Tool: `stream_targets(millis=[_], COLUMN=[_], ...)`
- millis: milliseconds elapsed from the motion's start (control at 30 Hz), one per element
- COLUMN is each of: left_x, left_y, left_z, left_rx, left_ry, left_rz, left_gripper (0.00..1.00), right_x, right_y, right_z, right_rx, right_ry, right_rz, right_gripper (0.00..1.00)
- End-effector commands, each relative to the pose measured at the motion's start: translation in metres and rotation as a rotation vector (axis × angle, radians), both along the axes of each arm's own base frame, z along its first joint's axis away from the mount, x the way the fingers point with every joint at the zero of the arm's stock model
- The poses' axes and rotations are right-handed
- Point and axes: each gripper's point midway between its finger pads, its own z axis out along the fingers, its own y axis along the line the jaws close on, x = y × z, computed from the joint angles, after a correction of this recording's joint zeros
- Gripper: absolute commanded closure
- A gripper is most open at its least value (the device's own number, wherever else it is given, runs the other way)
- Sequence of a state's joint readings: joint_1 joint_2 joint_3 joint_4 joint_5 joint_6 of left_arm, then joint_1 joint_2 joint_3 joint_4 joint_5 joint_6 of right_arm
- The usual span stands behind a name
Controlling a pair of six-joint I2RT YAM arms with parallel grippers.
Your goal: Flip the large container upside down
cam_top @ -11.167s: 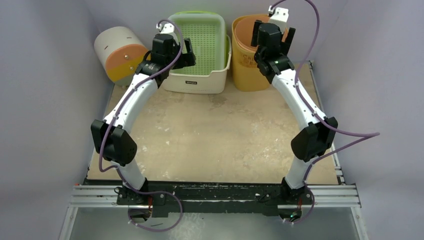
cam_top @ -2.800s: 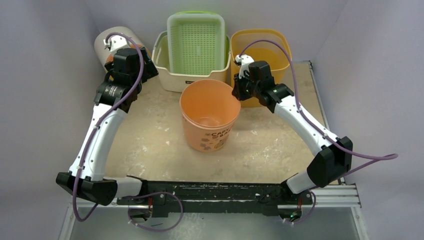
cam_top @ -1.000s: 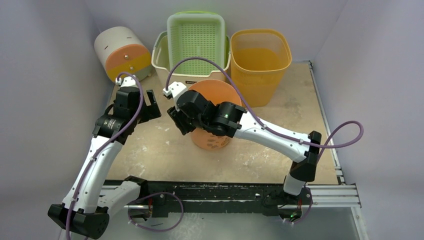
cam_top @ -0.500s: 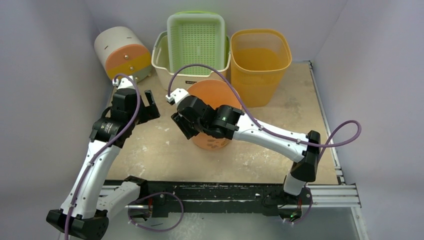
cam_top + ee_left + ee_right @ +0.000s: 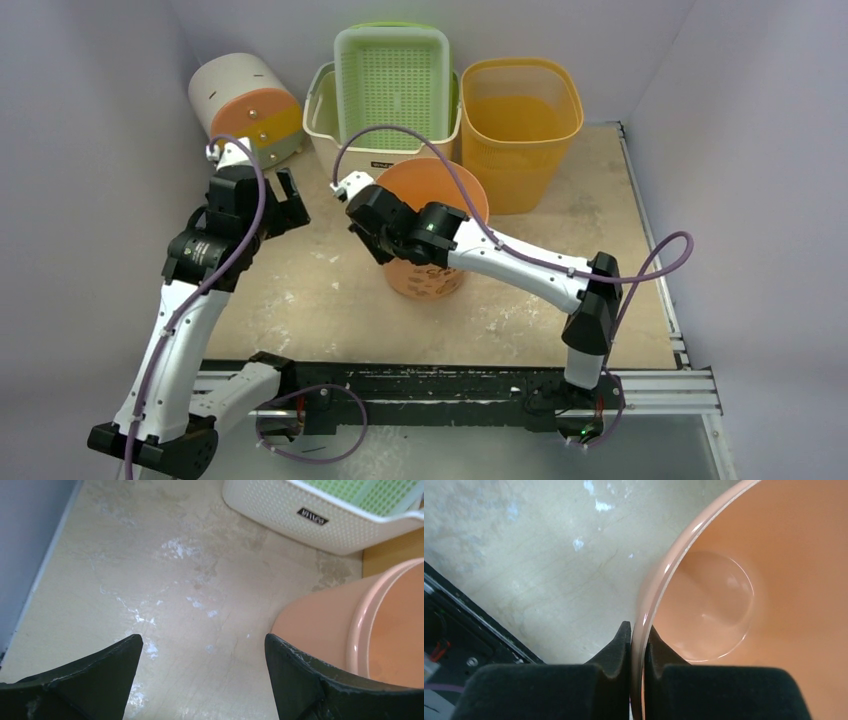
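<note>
From above, the orange bucket [image 5: 430, 280] stands mouth up on the bench [image 5: 520, 290], about midway between its left and right edges and nearer the near edge than the far one. The right gripper [image 5: 385, 250] sits at the bucket's left rim. The left gripper [image 5: 285, 205] hangs over the bench's left side with its jaws apart, clear of the bucket. Along the far edge stand a white basket [image 5: 395, 160] carrying a green tray [image 5: 392, 75], a yellow bin [image 5: 520, 110] toward the far right corner, and a cylindrical container [image 5: 245, 105] lying on its side at the far left corner. In the left wrist view, the left gripper [image 5: 200, 680] is spread wide over bare bench [image 5: 175, 580], holding nothing; the bucket [image 5: 320, 625] shows at the right, and the white basket [image 5: 310, 520] with the green tray [image 5: 380, 492] at the top. In the right wrist view, the right gripper [image 5: 637, 650] is clamped on the bucket's [image 5: 744, 580] rim, one finger inside the wall and one outside, with the bench [image 5: 524, 555] below.
</note>
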State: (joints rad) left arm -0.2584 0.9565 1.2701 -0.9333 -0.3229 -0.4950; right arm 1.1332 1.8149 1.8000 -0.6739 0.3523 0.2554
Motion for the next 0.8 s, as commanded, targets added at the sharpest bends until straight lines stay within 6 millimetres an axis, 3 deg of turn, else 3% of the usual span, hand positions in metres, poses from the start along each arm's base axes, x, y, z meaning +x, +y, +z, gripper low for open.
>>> stream_targets(millis=[0, 200, 267, 433, 500, 633, 767], left_x=[-0.005, -0.014, -0.016, -0.021, -0.022, -0.024, -0.022], left_y=[0.023, 0.04, 0.041, 0.046, 0.047, 0.048, 0.047], left_z=[0.055, 0.11, 0.123, 0.144, 0.147, 0.147, 0.147], left_rx=[0.04, 0.028, 0.021, 0.028, 0.029, 0.028, 0.018], left_ry=[-0.12, -0.26, -0.29, -0.326, -0.326, -0.325, -0.327], left_rz=[0.105, 0.191, 0.197, 0.212, 0.214, 0.221, 0.219], left_gripper=[0.12, 0.12, 0.12, 0.12, 0.12, 0.13, 0.14], right_x=[0.031, 0.026, 0.022, 0.012, 0.009, 0.004, 0.012], right_y=[-0.001, 0.004, -0.001, 0.001, 0.006, 0.021, 0.028], right_z=[0.099, 0.241, 0.263, 0.242, 0.229, 0.228, 0.2], right_rx=[0.278, 0.968, 1.198, 1.514, 1.562, 1.637, 1.689], right_ry=[-0.107, -0.099, -0.053, 0.137, 0.19, 0.227, 0.359], right_rz=[-0.138, -0.131, -0.114, -0.092, -0.065, 0.04, 0.072], right_gripper=[1.0, 1.0, 1.0, 1.0, 1.0, 1.0, 1.0])
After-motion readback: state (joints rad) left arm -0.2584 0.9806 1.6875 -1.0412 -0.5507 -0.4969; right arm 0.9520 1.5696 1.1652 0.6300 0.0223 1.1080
